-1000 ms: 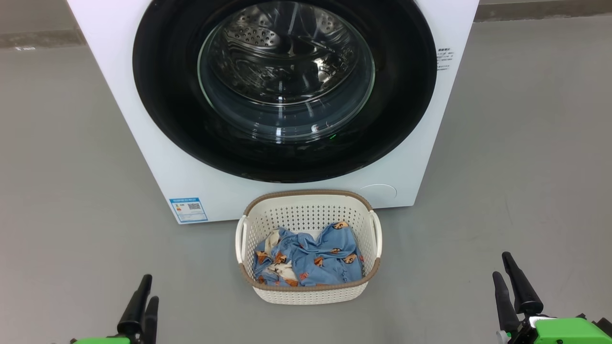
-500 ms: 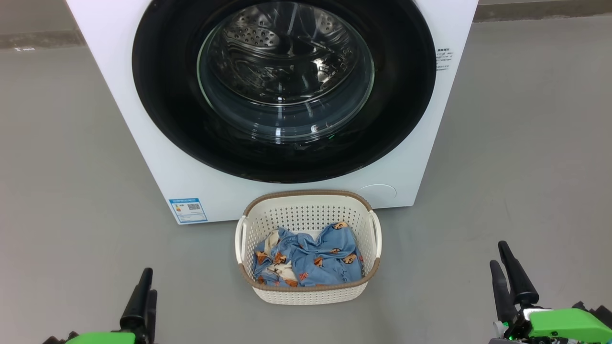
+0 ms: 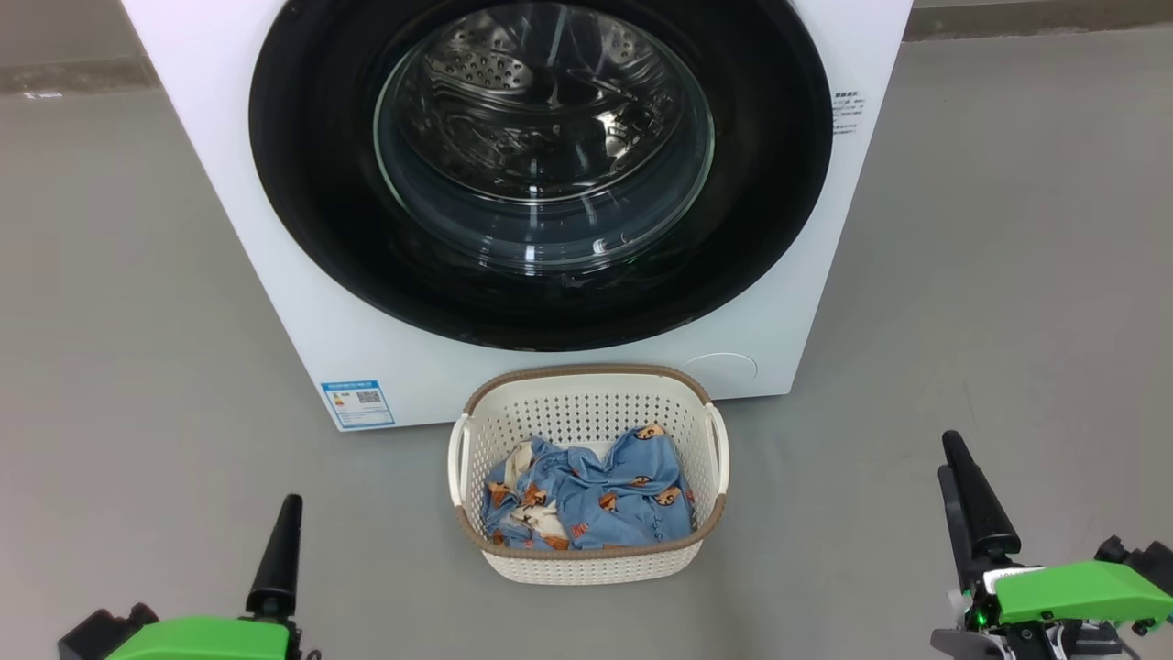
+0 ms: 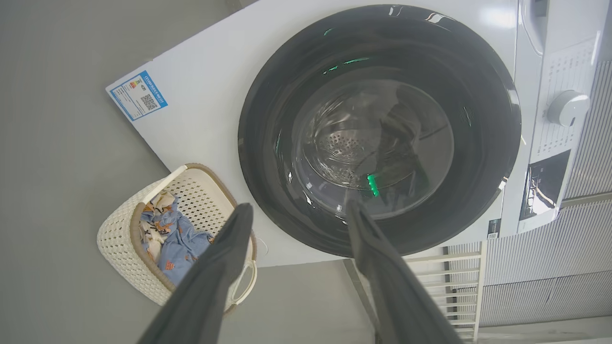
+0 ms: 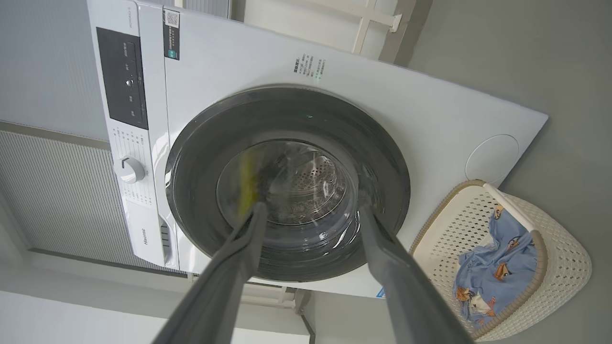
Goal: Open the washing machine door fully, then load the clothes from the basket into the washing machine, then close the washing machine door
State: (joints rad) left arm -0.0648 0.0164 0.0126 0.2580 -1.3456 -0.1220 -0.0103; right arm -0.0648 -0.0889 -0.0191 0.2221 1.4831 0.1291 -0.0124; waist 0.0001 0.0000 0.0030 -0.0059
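Observation:
The white washing machine (image 3: 293,275) stands straight ahead, its door (image 3: 541,307) shut flat against the front; the steel drum shows through the glass. On the floor just before it sits the cream basket (image 3: 586,371), with the light-blue printed clothes (image 3: 605,500) crumpled inside. My left gripper (image 3: 290,513) hovers low at the left of the basket and my right gripper (image 3: 948,456) low at its right, both well apart from it. Both are open and empty, as the left wrist view (image 4: 297,206) and the right wrist view (image 5: 313,206) show. Those views also take in the basket (image 4: 119,239) (image 5: 564,267).
Grey floor (image 3: 990,302) spreads on both sides of the machine. A blue label sticker (image 3: 357,403) marks its lower left corner, a round cover (image 3: 724,367) the lower right. The control knob (image 4: 566,107) sits above the door. A white rack (image 4: 459,277) stands beside the machine.
Both grippers have moved forward and up in the head view, the right one more. The left one has turned so its fingers line up edge-on. The camera has shifted slightly.

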